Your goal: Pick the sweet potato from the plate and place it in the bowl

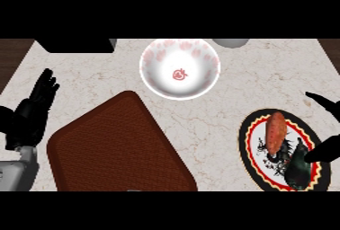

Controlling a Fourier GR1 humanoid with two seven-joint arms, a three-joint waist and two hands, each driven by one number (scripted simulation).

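At the grasping step, the right hand [328,147] hangs open and empty beside the plate [249,134], where the sweet potato [275,127] lies; next it should close round it, then cross to the bowl [179,67].

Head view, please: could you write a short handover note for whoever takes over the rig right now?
Left hand: open, fingers up, resting at the counter's left edge, holding nothing.
Right hand: open, fingers spread at the right side of the plate, not touching the sweet potato.
Sweet potato: lying on the plate's upper part.
Bowl: far middle of the counter, with no sweet potato in it.
Done: nothing picked up yet.
Left: close the right hand on the sweet potato, lift it, carry it to the bowl and release it.
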